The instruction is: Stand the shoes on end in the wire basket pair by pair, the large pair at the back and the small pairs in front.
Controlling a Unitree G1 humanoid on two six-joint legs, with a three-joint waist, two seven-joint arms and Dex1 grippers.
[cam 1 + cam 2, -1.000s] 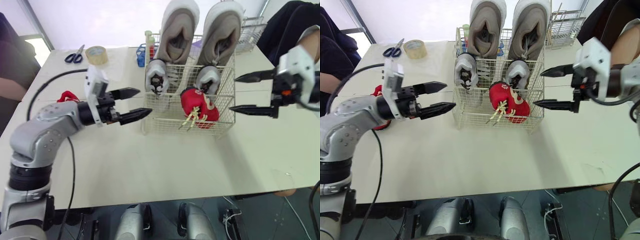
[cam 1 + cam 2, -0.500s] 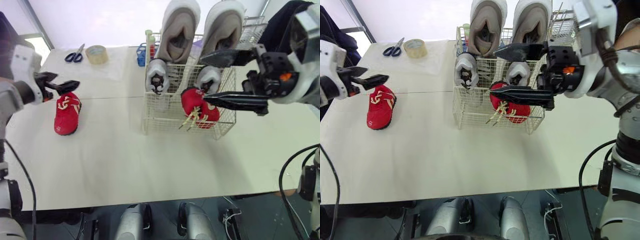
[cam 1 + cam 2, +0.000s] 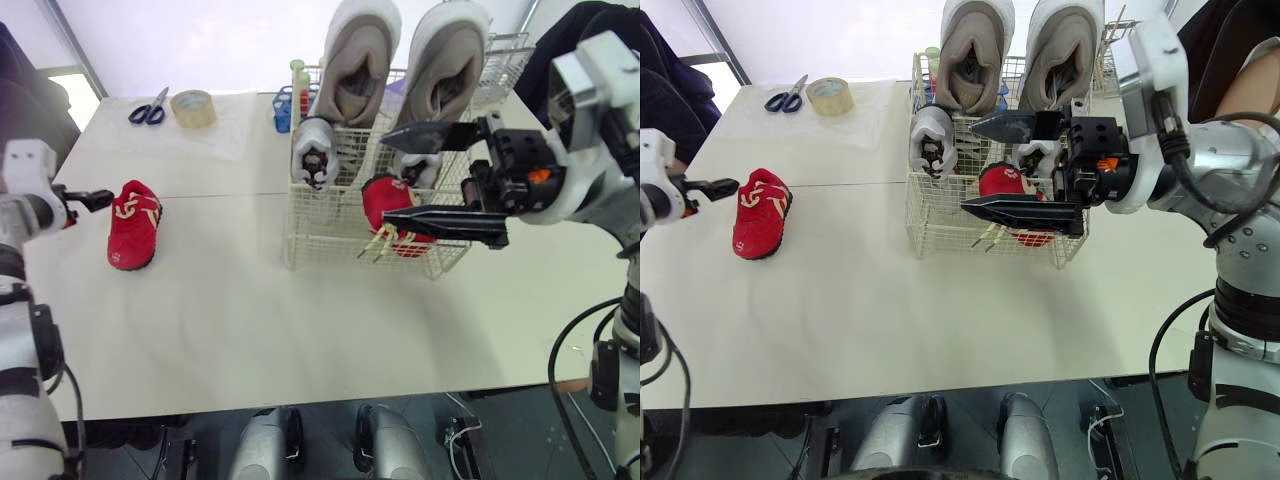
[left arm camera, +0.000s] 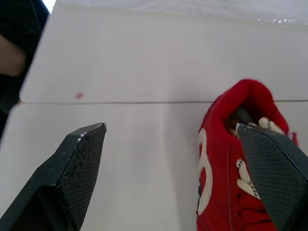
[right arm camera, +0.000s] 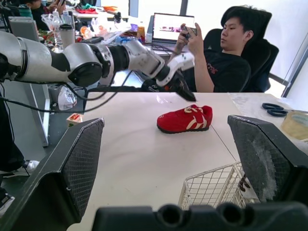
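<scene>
The wire basket (image 3: 330, 243) holds two large beige shoes (image 3: 355, 60) on end at the back and two small grey shoes (image 3: 313, 150) in front of them. One small red shoe (image 3: 395, 212) lies in the basket's front right. Its mate, the other red shoe (image 3: 133, 225), lies flat on the table at the left. My left gripper (image 3: 100, 198) hangs open at this shoe's heel (image 4: 226, 168), one finger beside the heel. My right gripper (image 3: 384, 175) hovers open over the basket's front right, in front of the red shoe inside.
Scissors (image 3: 148, 108) and a tape roll (image 3: 192, 108) lie at the table's back left. A second wire basket (image 3: 505, 60) stands at the back right. A person (image 5: 226, 53) sits beyond the table's left side, and another person (image 3: 585, 40) is at the back right.
My left arm swung from beside the basket out to the far left and dropped to the red shoe's heel. My right gripper came from the basket's right side to above its front.
</scene>
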